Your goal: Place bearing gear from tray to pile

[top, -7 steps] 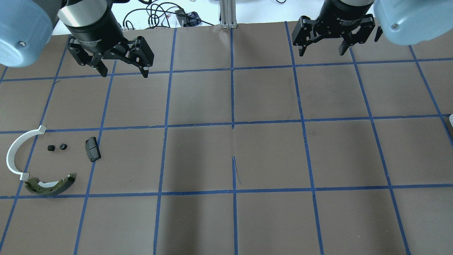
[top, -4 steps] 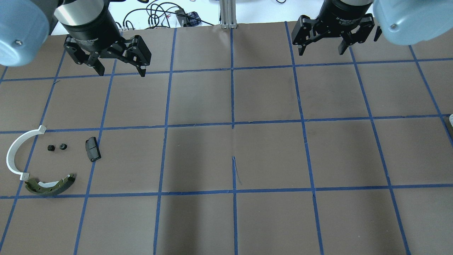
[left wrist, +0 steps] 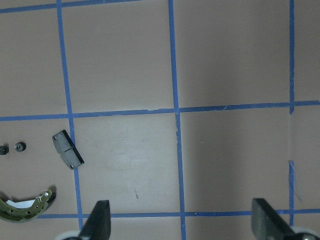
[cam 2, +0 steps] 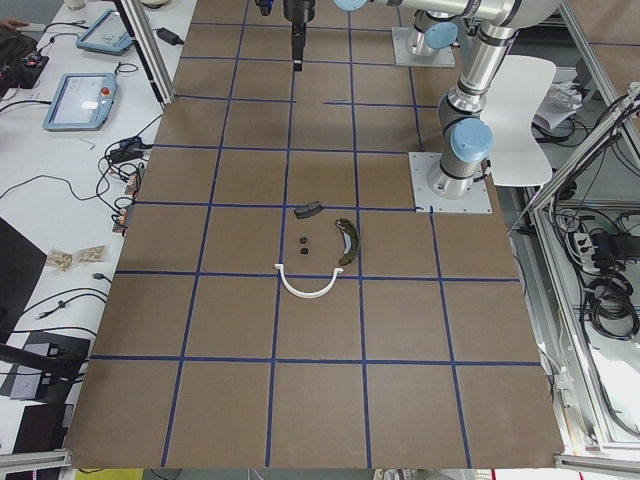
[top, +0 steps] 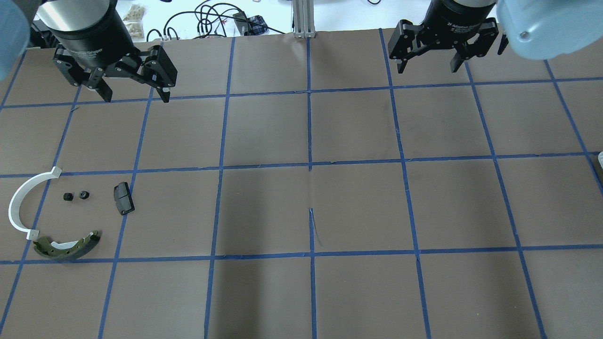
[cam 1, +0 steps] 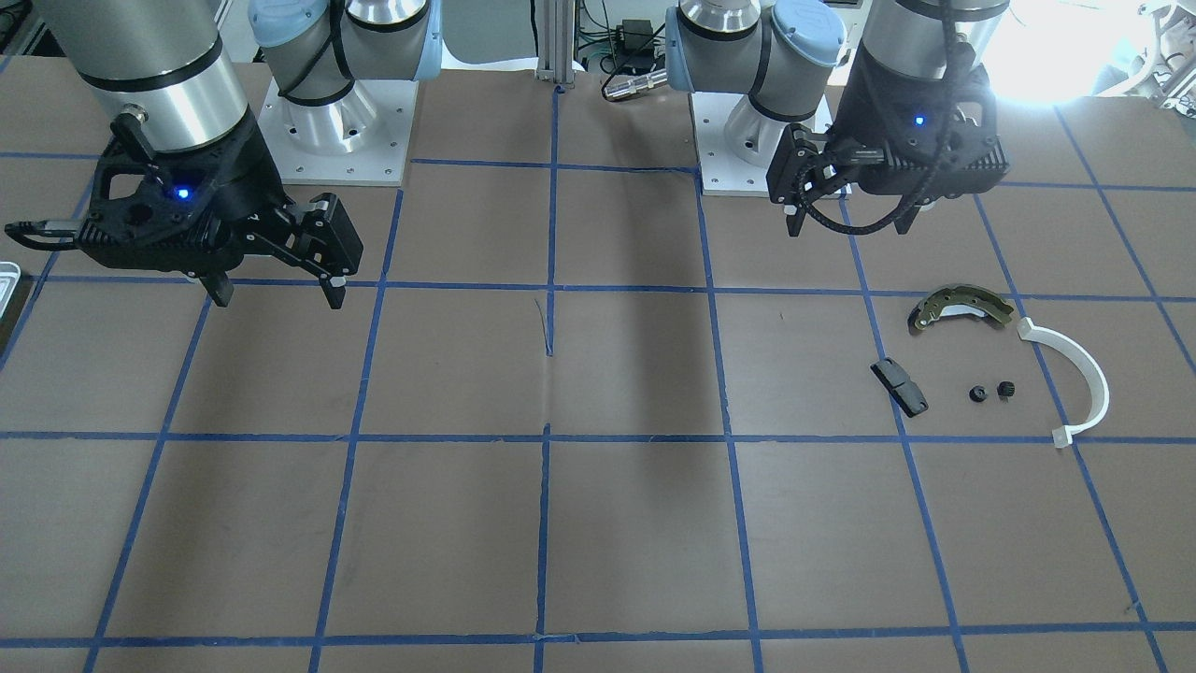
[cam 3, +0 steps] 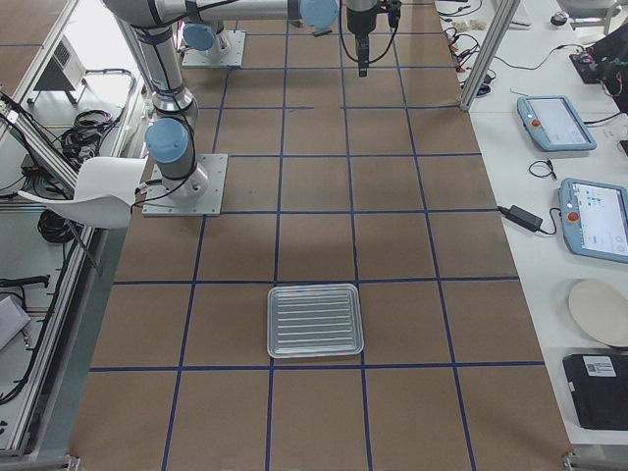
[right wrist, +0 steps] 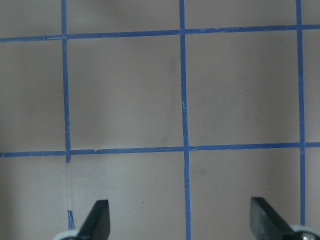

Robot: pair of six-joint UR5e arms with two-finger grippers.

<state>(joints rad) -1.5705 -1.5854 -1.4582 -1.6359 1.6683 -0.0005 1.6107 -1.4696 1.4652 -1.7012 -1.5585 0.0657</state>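
Robotics lab, tape-gridded table [top: 264, 132], teach pendants [cam 3: 555, 123]

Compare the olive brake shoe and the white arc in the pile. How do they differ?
Colour: the brake shoe is olive metal with holes along it, while the white arc is plain white plastic.
Shape: the white arc is longer and thinner and sweeps a wider curve. The brake shoe is shorter and broader.
Ends: the white arc has a small tab at each end, and the brake shoe shows none.
Shared: both are curved and lie flat on the table, close together.
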